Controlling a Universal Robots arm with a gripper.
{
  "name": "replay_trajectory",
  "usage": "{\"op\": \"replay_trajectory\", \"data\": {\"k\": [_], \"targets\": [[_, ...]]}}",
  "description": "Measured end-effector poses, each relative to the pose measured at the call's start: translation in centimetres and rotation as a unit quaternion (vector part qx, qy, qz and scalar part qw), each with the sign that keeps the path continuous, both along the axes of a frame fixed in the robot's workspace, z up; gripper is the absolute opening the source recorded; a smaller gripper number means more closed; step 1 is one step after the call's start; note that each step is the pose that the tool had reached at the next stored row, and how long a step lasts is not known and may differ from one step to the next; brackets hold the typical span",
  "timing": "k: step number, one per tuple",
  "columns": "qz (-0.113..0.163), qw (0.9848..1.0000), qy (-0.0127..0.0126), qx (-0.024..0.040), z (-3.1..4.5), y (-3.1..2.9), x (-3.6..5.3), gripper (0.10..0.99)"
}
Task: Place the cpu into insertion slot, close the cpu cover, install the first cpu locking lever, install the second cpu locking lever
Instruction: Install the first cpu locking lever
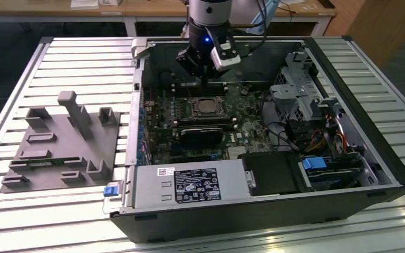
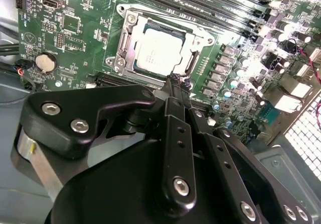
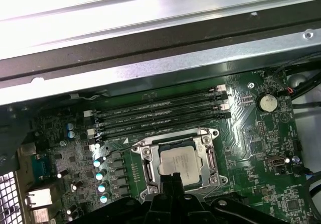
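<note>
- Inside the open computer case (image 1: 371, 158), which lies on its side on the slatted desk (image 1: 69, 63), the arm reaches down from the far side so the gripper (image 1: 210, 87) comes nearly straight down on the board.
- The cpu (image 2: 159, 53) sits flat and square in the insertion slot (image 2: 119, 61), silver-grey top up, near the middle of the green board. Seating step looks done.
- The cpu cover (image 2: 200, 40) lies down flat around the chip, its window framing the metal top. Judged closed, since no edge looks lifted in either wrist view.
- Gripper (image 2: 175, 81) has its fingertips brought together, nothing visible between them. The tip hangs just beside the socket's edge, on the side of the far memory slots (image 3: 160, 113).
- Closed fingers make one narrow point, which suits pushing a thin wire part better than grasping. This is a judgement.
- A thin wire lever (image 3: 131, 144) arcs just beside one socket corner. I cannot tell whether it is hooked down.
- Grey holding fixture (image 1: 61, 142) stands on the desk at the exterior view's left, well apart from the case, apparently a parking place for parts.
</note>
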State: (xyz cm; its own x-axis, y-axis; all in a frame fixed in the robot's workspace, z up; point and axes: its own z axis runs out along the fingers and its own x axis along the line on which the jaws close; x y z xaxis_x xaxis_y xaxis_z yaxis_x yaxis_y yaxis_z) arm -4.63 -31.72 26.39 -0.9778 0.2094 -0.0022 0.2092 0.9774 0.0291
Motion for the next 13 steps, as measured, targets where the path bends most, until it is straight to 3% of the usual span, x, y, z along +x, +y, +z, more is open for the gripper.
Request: {"op": "replay_trajectory", "data": {"k": [13], "targets": [[0.003,0.9999,-0.0108,0.0000,-0.03,-0.09,-0.39,0.106]]}}
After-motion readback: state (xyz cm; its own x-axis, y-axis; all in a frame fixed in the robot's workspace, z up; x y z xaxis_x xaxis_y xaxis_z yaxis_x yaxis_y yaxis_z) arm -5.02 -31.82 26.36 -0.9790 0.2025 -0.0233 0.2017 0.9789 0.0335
